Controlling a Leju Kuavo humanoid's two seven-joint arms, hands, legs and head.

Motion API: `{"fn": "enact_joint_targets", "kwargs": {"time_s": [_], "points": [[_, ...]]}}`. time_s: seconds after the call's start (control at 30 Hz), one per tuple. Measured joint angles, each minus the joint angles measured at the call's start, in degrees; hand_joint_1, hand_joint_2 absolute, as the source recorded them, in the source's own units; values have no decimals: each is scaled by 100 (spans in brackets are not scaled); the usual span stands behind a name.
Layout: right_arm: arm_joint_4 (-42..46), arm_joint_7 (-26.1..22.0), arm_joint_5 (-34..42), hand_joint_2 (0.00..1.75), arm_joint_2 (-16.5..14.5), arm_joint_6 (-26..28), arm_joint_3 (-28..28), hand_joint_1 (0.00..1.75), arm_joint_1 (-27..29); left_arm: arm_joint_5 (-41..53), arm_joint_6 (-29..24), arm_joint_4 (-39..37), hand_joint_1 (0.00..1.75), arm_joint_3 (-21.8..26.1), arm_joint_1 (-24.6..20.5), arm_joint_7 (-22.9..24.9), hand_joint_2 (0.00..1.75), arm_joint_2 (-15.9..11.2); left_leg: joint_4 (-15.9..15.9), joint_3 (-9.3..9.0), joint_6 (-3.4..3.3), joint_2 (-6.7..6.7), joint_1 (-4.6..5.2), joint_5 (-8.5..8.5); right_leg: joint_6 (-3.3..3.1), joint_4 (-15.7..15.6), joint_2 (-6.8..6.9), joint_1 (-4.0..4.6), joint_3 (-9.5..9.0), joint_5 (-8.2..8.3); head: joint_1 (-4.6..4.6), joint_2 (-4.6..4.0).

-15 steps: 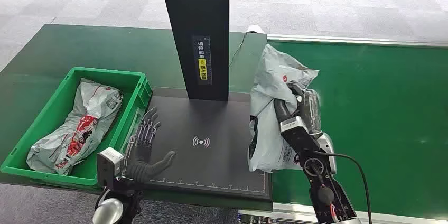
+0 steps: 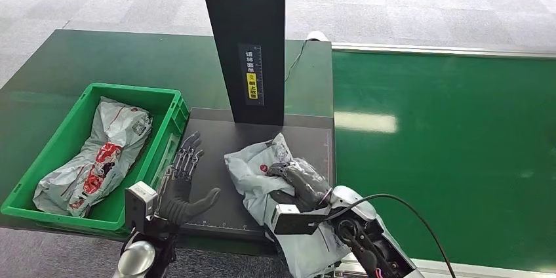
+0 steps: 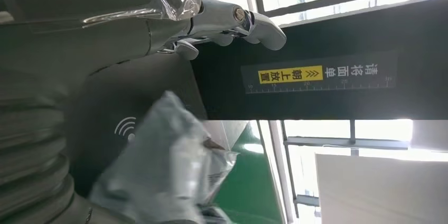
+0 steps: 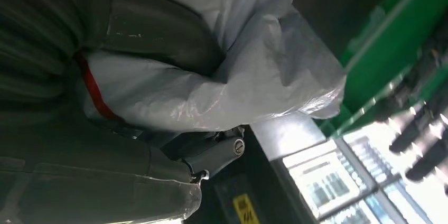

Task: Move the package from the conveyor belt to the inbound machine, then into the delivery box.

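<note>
At nine o'clock the green delivery box holds a crinkled bagged parcel. Left hand hovers empty, fingers spread, above the scanner's matte black platform. At five o'clock the right hand grips the glossy grey package, overhanging the platform's near edge. At three o'clock runs the smooth green conveyor belt.

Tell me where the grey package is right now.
In the head view, the grey package lies on the black scanner plate, right of centre, gripped by the right hand.
</note>
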State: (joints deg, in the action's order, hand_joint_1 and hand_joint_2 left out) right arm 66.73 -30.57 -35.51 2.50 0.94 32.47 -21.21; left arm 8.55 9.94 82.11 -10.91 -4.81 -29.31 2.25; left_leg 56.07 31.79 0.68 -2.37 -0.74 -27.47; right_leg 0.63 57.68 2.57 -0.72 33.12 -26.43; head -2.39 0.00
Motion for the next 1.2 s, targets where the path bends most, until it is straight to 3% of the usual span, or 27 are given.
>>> {"fn": "enact_joint_targets", "kwargs": {"time_s": [0.17, 0.2, 0.3, 0.33, 0.57, 0.73, 0.83, 1.2], "points": [[-304, -196, 115, 175, 84, -286, 307, 172, -154, -42, 66, -104, 0, -7, -148, 10, 175, -14, 0, -6, 0, -3, 0, 0, 0, 0, -2, 0, -3, 0, 1, 0], [-312, -205, 133, 175, 91, -275, 326, 137, -173, -54, 78, -111, 0, -9, -181, 34, 175, -14, 0, -6, 0, -3, 0, 0, 0, 0, -2, 0, -3, 0, 1, 0], [-303, -149, 103, 175, 97, -15, 352, 9, -185, -74, 85, -112, 0, -10, -238, 108, 175, -12, 1, -7, 0, -3, 0, 0, 0, 0, -2, 0, -4, 0, 0, 0], [-289, -150, 111, 175, 95, 137, 347, 0, -176, -78, 85, -112, 0, -10, -243, 125, 175, -11, 1, -7, 0, -3, 0, 0, 0, 0, -2, 0, -3, 0, 0, 0], [-122, -363, 328, 175, 51, 904, 186, 0, -63, -128, 81, -98, 0, -11, -243, 144, 175, 2, 0, -6, 0, -2, 0, 0, 0, 0, -2, 0, -3, 0, 1, 0], [224, -619, 1203, 175, 9, 1354, -115, 0, 94, -136, 57, -51, 0, -63, -227, 138, 175, 3, 1, -5, 0, -2, 0, 0, 0, 0, -2, 0, -3, 0, 0, 0], [437, -633, 1654, 175, 6, 1351, -314, 0, 139, -140, 50, -40, 0, -114, -227, 138, 175, 3, 1, -5, 0, -3, 0, 0, 0, 0, -2, 0, -3, 0, 1, 0], [672, -638, 2125, 175, -18, 1294, -606, 0, 190, -51, 19, -20, 0, -255, -226, 166, 175, -5, 0, -5, 0, -3, 0, 0, 0, 0, -2, 0, -3, 0, 0, 0]]}}
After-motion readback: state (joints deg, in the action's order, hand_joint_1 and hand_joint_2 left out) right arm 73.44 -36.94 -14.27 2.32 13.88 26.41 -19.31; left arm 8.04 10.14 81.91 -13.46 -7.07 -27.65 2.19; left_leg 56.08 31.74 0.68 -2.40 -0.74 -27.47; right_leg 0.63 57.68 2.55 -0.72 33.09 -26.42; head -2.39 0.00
